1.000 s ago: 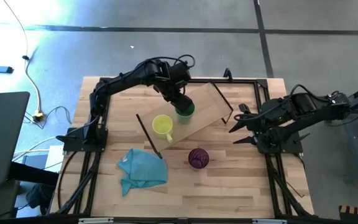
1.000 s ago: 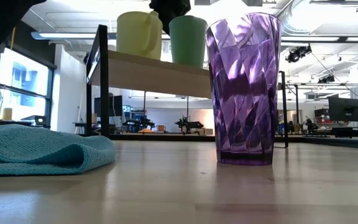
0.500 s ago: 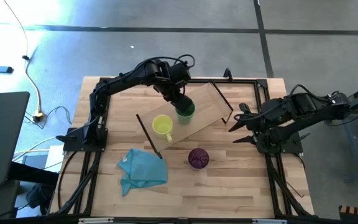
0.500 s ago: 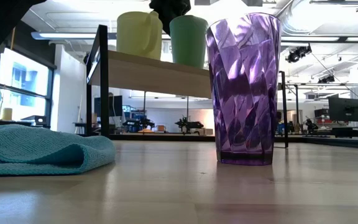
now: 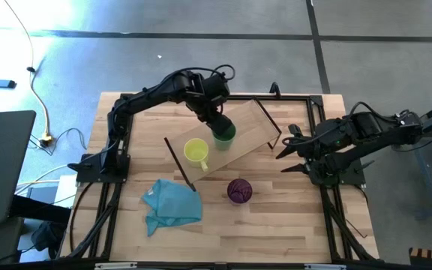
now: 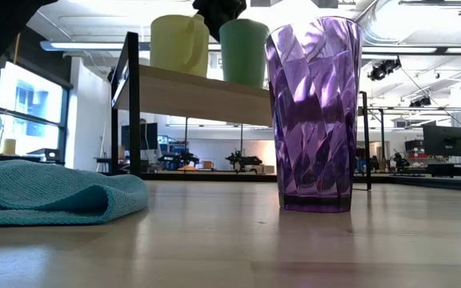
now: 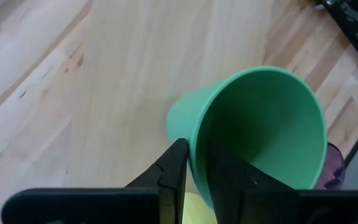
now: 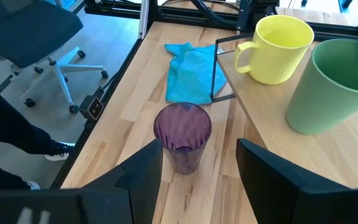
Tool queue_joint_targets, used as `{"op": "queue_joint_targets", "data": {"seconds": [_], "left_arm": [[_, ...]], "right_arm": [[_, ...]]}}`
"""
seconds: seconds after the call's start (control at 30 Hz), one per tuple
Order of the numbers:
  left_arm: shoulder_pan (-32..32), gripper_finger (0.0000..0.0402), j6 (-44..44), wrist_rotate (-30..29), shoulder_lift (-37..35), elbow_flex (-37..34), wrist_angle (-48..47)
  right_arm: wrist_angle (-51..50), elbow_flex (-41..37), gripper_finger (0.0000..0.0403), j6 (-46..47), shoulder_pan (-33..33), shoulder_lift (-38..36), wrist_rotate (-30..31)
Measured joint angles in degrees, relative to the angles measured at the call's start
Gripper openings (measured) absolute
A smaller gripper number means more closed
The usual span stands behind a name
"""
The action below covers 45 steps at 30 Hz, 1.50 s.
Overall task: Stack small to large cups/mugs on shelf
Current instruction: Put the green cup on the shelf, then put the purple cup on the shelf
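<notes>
high view shows the left gripper point(image 5: 217, 127) over the shelf point(image 5: 247, 124), its fingers point(image 7: 178, 163) pinched on the rim of the green cup point(image 5: 224, 136), one finger outside the wall and one inside. the cup stands on the board, and from the low view its base looks to be at or just above the wood; i cannot tell whether it is fully seated. the yellow mug point(image 5: 196, 151) sits on the same shelf just beside the held cup, toward the shelf's nearer end. the purple tumbler point(image 5: 238, 190) is still down on the surface, in front of the right gripper point(image 8: 197, 163), whose fingers stand half open and hold nothing; that arm waits well off to the side of the shelf. a teal cloth point(image 5: 172, 203) lies on the surface beyond the tumbler as seen past the right fingers.

the step in hand appears to be placing the green cup next to the mug. the next move likely calls for spreading the left fingers and lifting straight up so the rim is not dragged, then fetching the tumbler.

no brand, label or writing can be read on any of the cups, the shelf or the cloth.
</notes>
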Motion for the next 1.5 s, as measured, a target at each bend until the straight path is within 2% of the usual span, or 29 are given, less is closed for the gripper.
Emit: {"op": "queue_joint_targets", "data": {"seconds": [0.37, 0.47, 0.63, 0.83, 1.0, 1.13, 1.33, 1.5], "left_arm": [[0.0, 0.0047, 0.9, 0.9, 0.0, 0.0, 0.0], [0.0, 0.0057, 0.9, 1.4, 0.0, 0.0, -0.1], [0.0, 0.0121, 0.9, 1.8, 0.0, 0.0, -0.1], [0.0, 0.0214, -0.1, -1.5, 0.0, 0.0, -1.0], [0.2, 0.0258, -0.2, -1.9, -0.3, 0.0, -1.0], [0.7, 0.0268, -0.4, -2.5, -2.2, 0.0, -0.7], [2.0, 0.0260, -0.7, -2.8, -7.4, 0.0, 0.5], [1.9, 0.0251, -1.5, -2.8, -13.7, 0.0, 1.2]], "right_arm": [[0.0, 0.0, 0.0197, 0.0, 0.0, 0.0, 0.0], [0.0, 0.0, 0.0197, 0.0, 0.0, 0.0, 0.0], [0.0, 0.0, 0.0197, 0.2, 0.0, 0.0, 0.0], [0.0, 0.0, 0.0197, 0.2, 0.0, 0.0, 0.0], [0.0, 0.0, 0.0197, 0.2, 0.0, 0.0, 0.0], [0.0, 0.0, 0.0197, 0.4, 0.0, 0.0, 0.0], [0.0, 0.0, 0.0197, 0.7, 0.0, 0.0, 0.2], [-0.9, 0.0, 0.0197, 5.1, 0.0, 0.4, 3.7]]}}
